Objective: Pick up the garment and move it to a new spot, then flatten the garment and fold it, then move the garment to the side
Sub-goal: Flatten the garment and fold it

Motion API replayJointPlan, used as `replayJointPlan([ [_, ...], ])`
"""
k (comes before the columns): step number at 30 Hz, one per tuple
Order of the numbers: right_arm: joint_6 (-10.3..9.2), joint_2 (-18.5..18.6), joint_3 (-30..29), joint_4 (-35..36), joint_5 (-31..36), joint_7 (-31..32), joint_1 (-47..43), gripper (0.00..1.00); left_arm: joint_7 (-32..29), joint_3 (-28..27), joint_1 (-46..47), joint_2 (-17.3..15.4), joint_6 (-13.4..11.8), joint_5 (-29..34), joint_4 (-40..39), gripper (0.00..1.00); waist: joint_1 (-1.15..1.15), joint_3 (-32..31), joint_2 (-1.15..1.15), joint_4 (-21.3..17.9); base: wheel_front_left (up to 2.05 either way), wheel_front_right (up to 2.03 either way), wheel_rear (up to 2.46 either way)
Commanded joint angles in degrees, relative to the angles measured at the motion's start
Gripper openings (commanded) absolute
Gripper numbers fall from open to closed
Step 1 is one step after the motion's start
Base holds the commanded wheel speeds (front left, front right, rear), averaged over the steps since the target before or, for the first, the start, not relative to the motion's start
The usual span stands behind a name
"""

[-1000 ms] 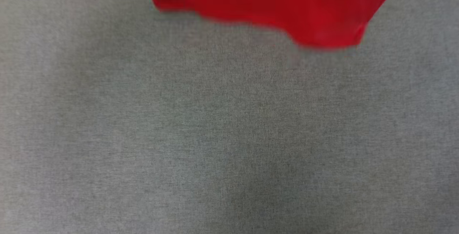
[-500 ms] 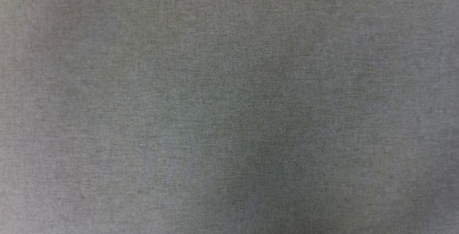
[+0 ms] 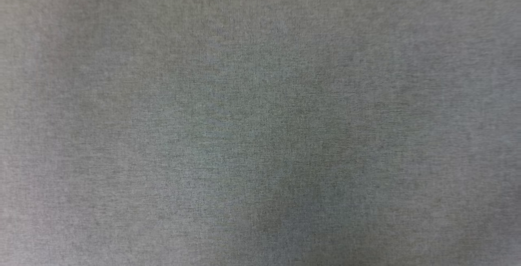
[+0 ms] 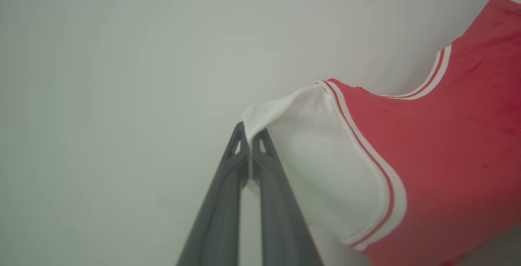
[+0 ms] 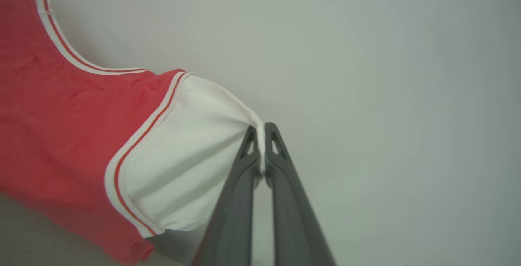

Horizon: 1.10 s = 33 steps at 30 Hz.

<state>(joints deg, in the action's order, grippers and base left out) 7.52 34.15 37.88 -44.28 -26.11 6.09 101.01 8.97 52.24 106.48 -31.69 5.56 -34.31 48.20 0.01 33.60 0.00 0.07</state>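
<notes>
Left gripper [image 4: 249, 135]: we see its two dark fingers clenched together, their tips pinching the white edge of a sleeve [image 4: 317, 156].
Right gripper [image 5: 262, 135]: likewise clenched, its tips nipping the white edge of the other sleeve [image 5: 191, 148].
Sleeves: each is drawn to a point at the fingertips and fans out toward the red body.
Trim [image 4: 384, 172]: a red-and-white striped band runs where each white sleeve meets the red cloth.
Neckline [image 4: 435, 72]: we see a curved striped band beyond each sleeve, along the upper edge of the red body.
Garment [image 4: 447, 156]: red, held by both sleeves between the two grippers. In the left wrist view it spreads to the right of the fingers, and in the right wrist view to the left.
Lower hem [image 5: 134, 253]: it hangs near a grey strip [image 5: 32, 241] at the bottom corner of that view, and we cannot tell whether they touch.
Backdrop [image 5: 386, 74]: plain and pale, behind the fingers and the cloth in both wrist views.
Surface [image 3: 260, 119]: in the head view we see grey, finely woven cloth, slightly darker toward the lower middle.
</notes>
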Motion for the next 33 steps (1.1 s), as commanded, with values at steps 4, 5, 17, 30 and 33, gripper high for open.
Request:
replayJointPlan([
  [4,-0.06,0.04,1.95,0.82,-3.72,-3.47,-7.87,0.00,3.68,-0.30,-8.86,-1.30,-0.32,-2.23,-1.37,0.00,-0.01,-3.54,0.00,-0.52,0.00,0.00,0.00],
  [5,-0.06,-0.01,2.37,1.25,-4.62,-4.15,-9.92,0.00,4.33,-0.49,-11.31,-1.55,-0.74,-2.78,-2.02,0.00,-0.01,-4.31,0.00,-0.64,0.00,0.00,0.00],
  [17,-0.06,2.09,5.37,10.13,-9.99,-7.42,-40.28,0.00,6.29,-3.91,-45.96,-7.01,-9.66,-9.30,-19.32,0.00,-0.01,-13.14,0.00,-0.88,0.00,0.00,0.00],
  [30,-0.06,8.23,-1.82,19.70,-12.15,-4.26,-70.47,0.00,6.23,-2.27,-79.05,-14.91,-15.08,-15.48,-31.47,0.00,-0.01,-20.61,0.00,-0.75,0.00,0.00,0.00],
  [33,-0.06,8.46,-4.65,20.83,-12.44,-3.07,-77.06,0.00,6.23,-2.88,-84.22,-15.95,-15.64,-17.81,-31.61,0.00,-0.01,-22.49,0.00,-1.06,0.00,0.00,0.00],
])
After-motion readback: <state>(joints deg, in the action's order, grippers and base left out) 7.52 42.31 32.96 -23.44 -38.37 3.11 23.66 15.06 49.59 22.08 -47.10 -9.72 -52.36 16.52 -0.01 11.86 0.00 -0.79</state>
